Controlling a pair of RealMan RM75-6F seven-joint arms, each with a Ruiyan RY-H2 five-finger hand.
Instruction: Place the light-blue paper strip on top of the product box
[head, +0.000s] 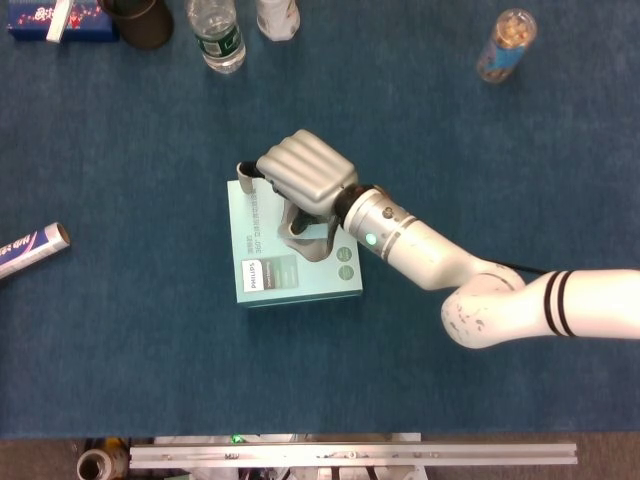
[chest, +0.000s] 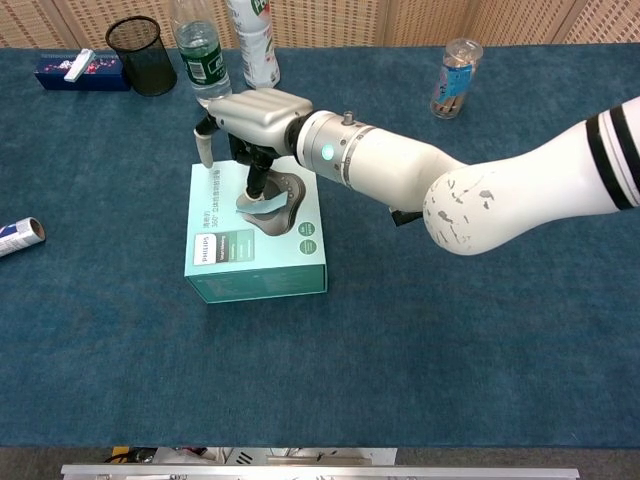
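The paper strip (chest: 258, 207) is tiny and easy to miss, so biggest stuff first. The table (chest: 420, 340) has a blue cloth that leaves plenty of room around the work spot. The right arm (chest: 480, 185) reaches right across it, since the box (chest: 232, 262) sits over toward the left side. That box lies flat with its printed face up, which gives a broad level top to drop something on. The right hand (chest: 255, 112) hovers low over the box's back half, knuckles up, with a dark finger pointing down onto the strip, which sits pale blue on the grey product picture. I can't tell if it's pinched or just pressed there. My guess is the placing is nearly done and letting go comes next. The left hand isn't in either view.
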